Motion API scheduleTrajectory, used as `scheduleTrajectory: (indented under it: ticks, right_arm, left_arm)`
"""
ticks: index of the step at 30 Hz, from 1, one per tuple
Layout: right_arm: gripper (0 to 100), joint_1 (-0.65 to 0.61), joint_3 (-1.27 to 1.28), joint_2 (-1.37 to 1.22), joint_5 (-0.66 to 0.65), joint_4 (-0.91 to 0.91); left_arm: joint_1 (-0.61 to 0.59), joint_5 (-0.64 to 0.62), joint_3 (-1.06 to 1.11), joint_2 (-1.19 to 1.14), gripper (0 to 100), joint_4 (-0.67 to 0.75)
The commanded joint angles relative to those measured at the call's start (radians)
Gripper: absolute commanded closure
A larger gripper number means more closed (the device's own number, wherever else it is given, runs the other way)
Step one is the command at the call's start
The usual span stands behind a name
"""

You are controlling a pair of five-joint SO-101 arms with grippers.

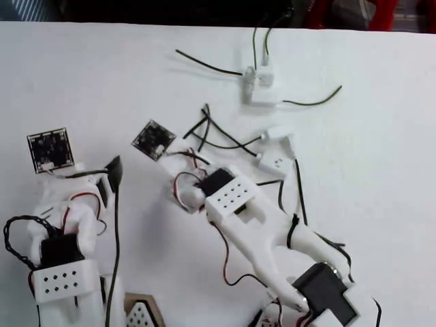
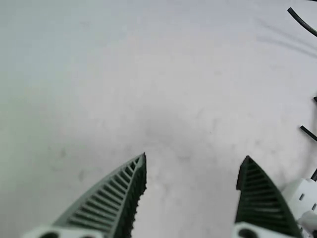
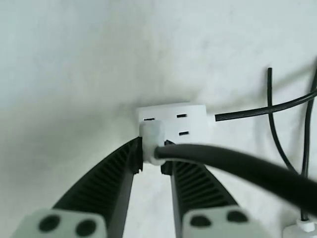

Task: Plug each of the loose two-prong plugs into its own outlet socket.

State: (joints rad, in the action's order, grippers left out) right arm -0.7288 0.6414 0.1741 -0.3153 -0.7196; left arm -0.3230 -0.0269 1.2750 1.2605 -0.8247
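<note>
Right wrist view, up close: the right gripper (image 3: 151, 148) has its jaws narrowed onto a white plug (image 3: 150, 139), whose thick black cable (image 3: 233, 166) runs back across one jaw. The plug sits against the near edge of a white outlet block (image 3: 193, 124) lying flat on the counter (image 3: 74, 64). Dark slots show on its face, but the plug covers the meeting point, so whether the prongs are in cannot be told. High view gives the wider layout: the right arm (image 1: 259, 225) lies slantwise across the middle, over part of a tangle of thin black wires (image 1: 218, 136). Near its forward end rest a side block (image 1: 276, 162) and, just beyond it, a loose white plug (image 1: 276, 133). Farther back, a far block (image 1: 262, 99) has white plug bodies (image 1: 257, 76) against it. Left wrist view has the left gripper (image 2: 194, 157) above bare counter, jaws wide apart with nothing between them. A white piece (image 2: 302, 196) that I cannot identify sits off to one side.
</note>
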Motion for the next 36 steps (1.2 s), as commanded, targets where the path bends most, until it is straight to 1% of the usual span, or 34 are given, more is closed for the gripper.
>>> scheduleTrajectory:
  ticks: [1,4,13,17,20,31,36]
  right_arm:
    - [98.1,-0.016,-0.003,-0.004,0.003,0.047]
    - [98.1,-0.018,-0.008,-0.042,0.003,0.054]
    - [98.1,-0.018,-0.002,-0.03,0.002,0.053]
    - [98.1,0.007,-0.002,-0.07,-0.071,0.056]
    - [98.1,0.031,-0.006,-0.088,-0.08,0.059]
    - [98.1,0.024,-0.014,-0.088,-0.083,0.051]
    - [98.2,0.021,-0.124,-0.139,-0.098,-0.051]
  left_arm:
    - [-0.01,0.0,-0.008,0.027,71,0.026]
    - [-0.01,0.0,-0.008,0.027,71,0.026]
    - [-0.01,0.0,-0.006,0.027,71,0.026]
    - [-0.01,0.0,-0.005,0.027,71,0.026]
    - [-0.01,0.0,-0.005,0.027,71,0.026]
    - [-0.01,0.0,-0.005,0.027,71,0.026]
    - [-0.01,0.0,-0.005,0.027,71,0.026]
